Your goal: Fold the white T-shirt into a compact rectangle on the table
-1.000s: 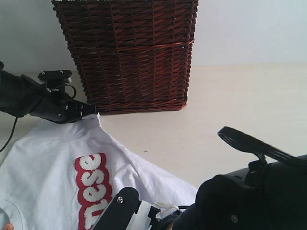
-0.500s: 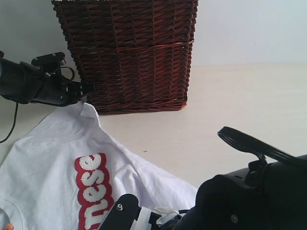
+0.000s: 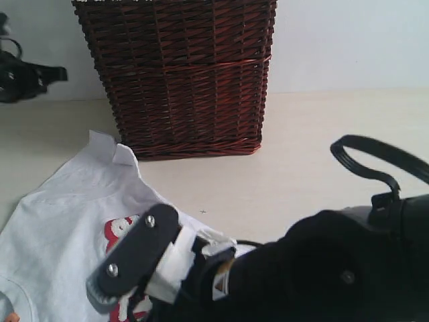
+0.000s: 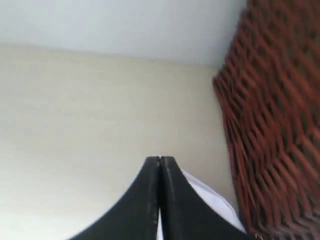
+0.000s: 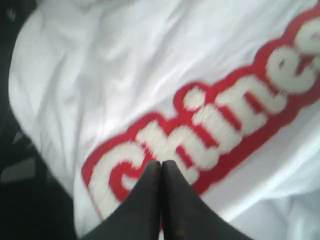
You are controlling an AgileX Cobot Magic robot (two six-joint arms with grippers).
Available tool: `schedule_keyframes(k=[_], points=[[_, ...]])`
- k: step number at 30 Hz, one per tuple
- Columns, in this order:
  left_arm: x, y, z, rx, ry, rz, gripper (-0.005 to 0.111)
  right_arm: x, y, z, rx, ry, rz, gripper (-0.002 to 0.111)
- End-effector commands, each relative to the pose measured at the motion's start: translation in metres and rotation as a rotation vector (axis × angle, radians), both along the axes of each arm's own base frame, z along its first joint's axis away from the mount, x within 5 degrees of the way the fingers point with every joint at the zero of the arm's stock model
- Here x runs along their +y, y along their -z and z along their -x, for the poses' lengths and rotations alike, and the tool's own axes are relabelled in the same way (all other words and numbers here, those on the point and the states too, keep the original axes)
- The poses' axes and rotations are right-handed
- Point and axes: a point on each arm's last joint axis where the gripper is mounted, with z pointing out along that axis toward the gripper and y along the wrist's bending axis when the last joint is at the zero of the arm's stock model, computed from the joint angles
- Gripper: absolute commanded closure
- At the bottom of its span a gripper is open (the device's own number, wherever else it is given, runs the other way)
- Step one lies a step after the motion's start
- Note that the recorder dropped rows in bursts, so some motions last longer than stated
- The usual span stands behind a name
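Wicker basket (image 3: pixel 177 74) blocks the rear; the table (image 3: pixel 335 147) right of it lies bare.

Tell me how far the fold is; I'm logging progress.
Done: little shows; the white T-shirt lies mostly spread on the table, one corner flipped near the basket. In hand: nothing; left gripper shut off the cloth, right gripper shut over the lettering. Left: the folds into a rectangle.

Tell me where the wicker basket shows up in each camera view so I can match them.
Exterior view: the wicker basket stands top centre, on the table behind the white T-shirt.
Left wrist view: the wicker basket fills the side beside the shirt's white corner, blurred.
Right wrist view: not in it; the shirt fills most of it.
Shared landmark: the white T-shirt, seen in all three.
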Motion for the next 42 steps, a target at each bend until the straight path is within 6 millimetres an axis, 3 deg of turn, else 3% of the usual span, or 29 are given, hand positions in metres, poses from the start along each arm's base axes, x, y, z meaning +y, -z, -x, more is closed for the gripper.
schedule_keyframes(k=[1,6,10,13,19,25,28,33,37,42], points=[[0.040,-0.049,0.024,-0.068,-0.043,0.028,0.107,0.025,-0.009,-0.023,-0.056,0.063,-0.070,0.108],[0.080,-0.077,0.052,-0.093,-0.129,0.083,0.107,0.067,0.023,-0.040,0.027,0.028,0.014,0.108],[0.095,-0.078,0.068,-0.105,-0.203,0.084,0.107,0.093,0.060,-0.049,0.129,0.016,0.096,0.108],[0.097,-0.074,0.075,-0.116,-0.244,0.064,0.107,0.106,0.078,-0.046,0.234,-0.044,0.168,0.108],[0.097,-0.069,0.078,-0.104,-0.251,0.063,0.107,0.122,0.082,-0.010,0.288,-0.216,0.234,0.108],[0.095,-0.067,0.078,-0.086,-0.226,0.056,0.107,0.115,0.085,0.031,0.330,-0.377,0.356,0.108],[0.095,-0.066,0.079,-0.077,-0.209,0.034,0.107,0.110,0.087,0.040,0.313,-0.401,0.374,0.108],[0.092,-0.059,0.080,-0.028,-0.128,-0.014,0.107,0.113,0.068,0.031,0.237,-0.355,0.281,0.108],[0.084,-0.038,0.081,0.102,-0.022,0.008,0.107,0.111,0.028,0.018,0.151,-0.329,0.175,0.108],[0.065,-0.003,0.085,0.347,0.165,0.131,0.107,0.092,-0.024,-0.003,0.017,-0.237,0.120,0.108]])
